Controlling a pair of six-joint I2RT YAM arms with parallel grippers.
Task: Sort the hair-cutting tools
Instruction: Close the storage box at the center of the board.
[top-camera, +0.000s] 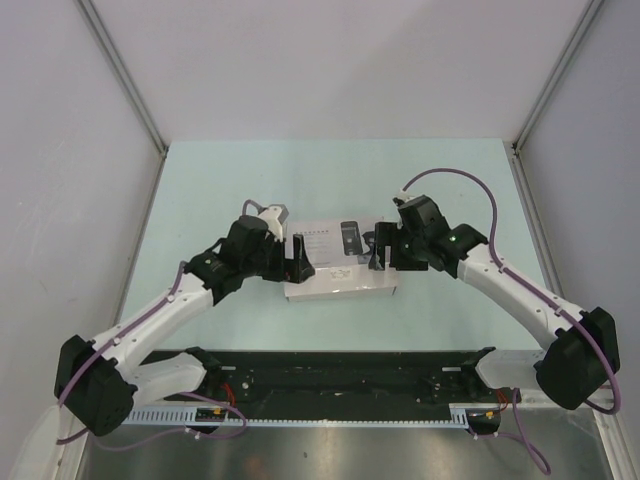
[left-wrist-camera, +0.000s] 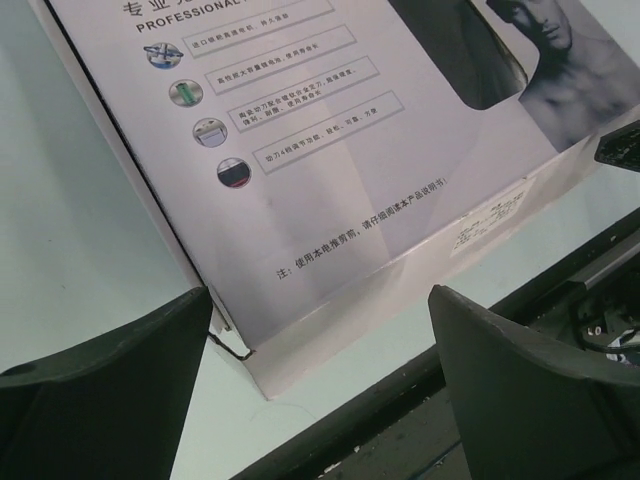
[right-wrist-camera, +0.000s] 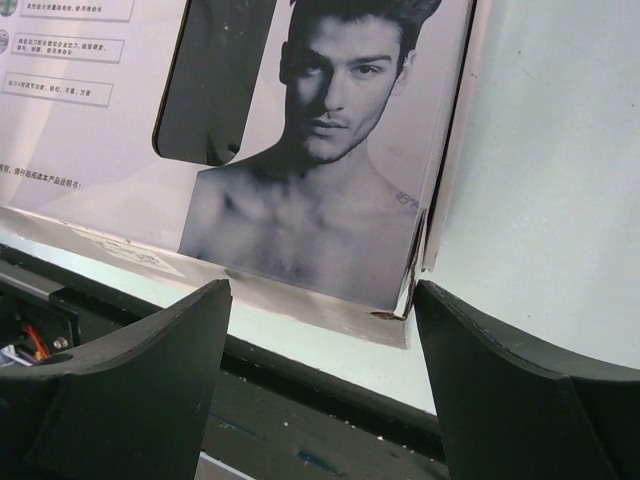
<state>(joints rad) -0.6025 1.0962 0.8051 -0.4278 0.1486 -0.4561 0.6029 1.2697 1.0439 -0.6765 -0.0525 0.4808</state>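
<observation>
A flat white box (top-camera: 335, 282) with a printed lid lies shut in the middle of the pale green bench (top-camera: 300, 170), in the centre of the top view. The lid carries rows of small text and icons on its left part and a picture of a bare-chested man on its right.

The left tool (top-camera: 298, 258) stands at the box's left edge. Its fingers are spread wide and pinch nothing. In the left wrist view the near left corner of the box (left-wrist-camera: 350, 200) sits low in the frame, in line with the gap of the left tool (left-wrist-camera: 320, 300). The left finger (left-wrist-camera: 110, 390) has its tip just beside the box's side; whether it touches cannot be told.

The right tool (top-camera: 378, 252) stands at the box's right edge, also spread and holding nothing. In the right wrist view the near right corner of the box (right-wrist-camera: 330, 230) shows above the gap of the right tool (right-wrist-camera: 322, 290), right beside the right finger's tip.

A black rail (top-camera: 340, 372) runs across the bottom of the top view, between the arm bases.

The clipper and its small parts show in no view; where they lie cannot be told.
</observation>
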